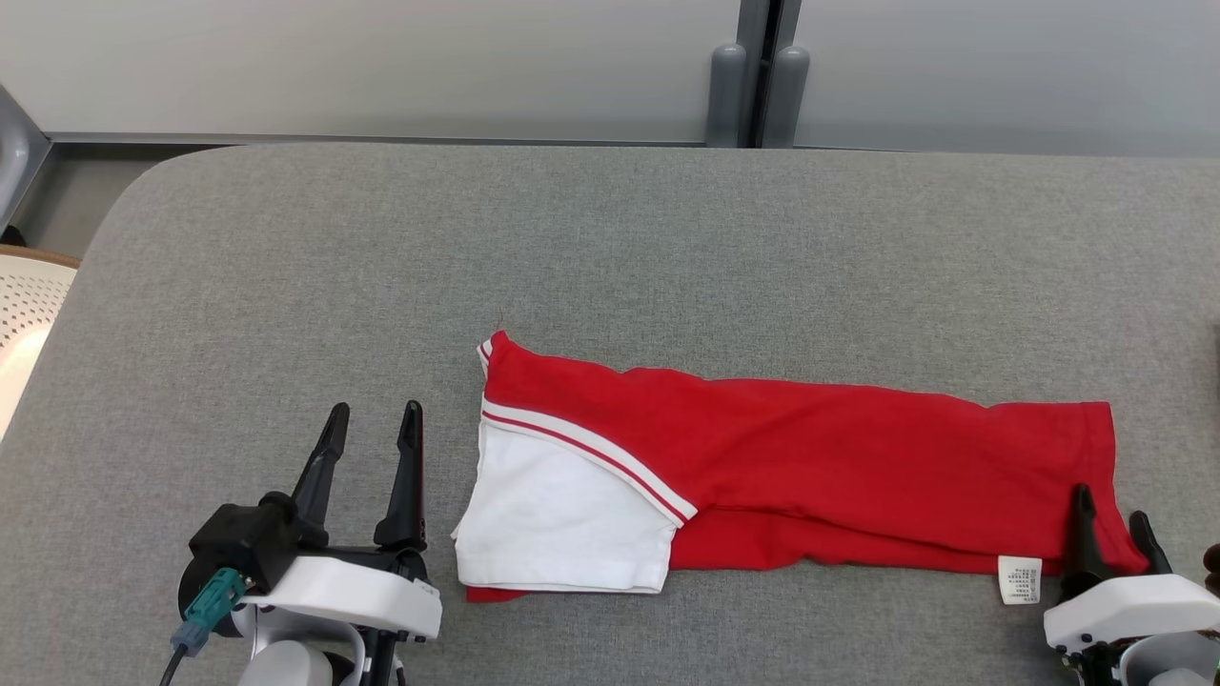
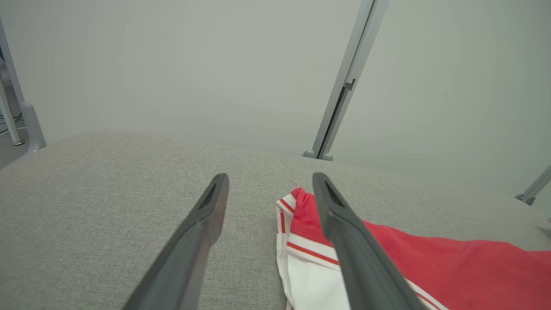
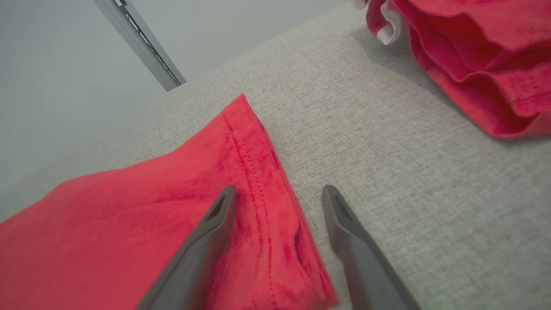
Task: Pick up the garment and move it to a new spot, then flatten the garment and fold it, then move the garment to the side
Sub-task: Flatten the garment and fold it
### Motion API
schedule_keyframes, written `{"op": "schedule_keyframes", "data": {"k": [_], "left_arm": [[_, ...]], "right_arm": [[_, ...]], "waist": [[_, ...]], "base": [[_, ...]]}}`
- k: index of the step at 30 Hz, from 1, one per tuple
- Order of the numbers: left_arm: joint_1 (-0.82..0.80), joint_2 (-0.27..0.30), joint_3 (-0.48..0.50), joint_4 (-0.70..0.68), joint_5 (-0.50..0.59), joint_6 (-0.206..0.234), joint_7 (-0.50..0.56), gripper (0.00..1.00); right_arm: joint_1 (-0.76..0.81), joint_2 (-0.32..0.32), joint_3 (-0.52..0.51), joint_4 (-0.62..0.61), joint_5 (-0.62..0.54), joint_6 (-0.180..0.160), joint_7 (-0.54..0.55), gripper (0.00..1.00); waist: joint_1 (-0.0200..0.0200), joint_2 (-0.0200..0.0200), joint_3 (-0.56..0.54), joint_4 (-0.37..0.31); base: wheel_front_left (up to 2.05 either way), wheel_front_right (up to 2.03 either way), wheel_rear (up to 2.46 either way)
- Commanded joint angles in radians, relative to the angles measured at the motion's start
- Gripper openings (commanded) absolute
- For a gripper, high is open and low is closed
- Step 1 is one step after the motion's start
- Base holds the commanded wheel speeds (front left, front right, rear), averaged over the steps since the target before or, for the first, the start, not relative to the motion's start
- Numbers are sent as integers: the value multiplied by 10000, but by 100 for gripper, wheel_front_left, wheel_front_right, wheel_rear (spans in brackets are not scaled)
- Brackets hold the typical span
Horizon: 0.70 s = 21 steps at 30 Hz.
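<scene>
Garment (image 1: 810,457), red with a white sleeve, lies folded in a long strip along the front of the grey table (image 1: 610,267); left gripper (image 1: 375,410) released at its front left, right gripper (image 1: 1110,505) released front right.

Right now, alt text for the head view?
A red shirt with a white sleeve lies folded lengthwise on a grey table. The open left gripper sits beside the sleeve end; the open right gripper is over the other end.

Worktop (image 1: 610,248) bare beyond and left of the garment (image 1: 810,448) — free passage. A second red bundle (image 3: 473,64) lies apart from its hem.
</scene>
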Motion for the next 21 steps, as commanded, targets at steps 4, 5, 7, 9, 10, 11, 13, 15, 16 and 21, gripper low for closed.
{"op": "schedule_keyframes", "data": {"k": [4,5,7,9,10,11,13,15,16,21], "left_arm": [[-156,33,50,-17,-45,31,-8,100],[-175,35,61,-30,5,22,-8,100],[-162,34,127,-81,7,71,-8,100],[-125,33,169,-108,-17,85,-8,100],[-100,33,181,-112,-30,97,-8,100],[-74,31,180,-110,-45,101,-8,100],[-58,34,202,-169,-48,120,-8,100],[-14,31,203,-206,-61,169,-8,100],[9,33,201,-228,-63,185,-9,100],[78,33,200,-227,-105,208,-9,100]], "right_arm": [[-148,5,268,426,383,2,-15,18],[-151,-19,334,461,457,2,-12,0],[-156,-71,452,489,569,2,-13,0],[-128,-174,503,504,674,2,-18,0],[-123,-259,483,508,713,2,-18,0],[-133,-351,432,513,762,0,-21,0],[-179,-571,258,513,703,-1,-30,0],[-253,-735,-15,502,606,-1,-30,0],[-303,-845,-188,502,503,-1,-30,0],[-541,-1309,-1448,439,-41,-1,-30,0]], "waist": [[0,-1,29,8],[0,-1,23,9],[0,-1,1,8],[0,-1,-41,7],[0,-1,-63,4],[0,-1,-85,-1],[0,-1,-124,-17],[0,-1,-156,-35],[0,-1,-174,-45],[0,-1,-288,-99]], "base": [[0,0,0],[0,0,0],[0,0,0],[0,0,0],[0,0,0],[0,0,0],[0,0,0],[0,0,0],[0,0,0],[0,0,0]]}}
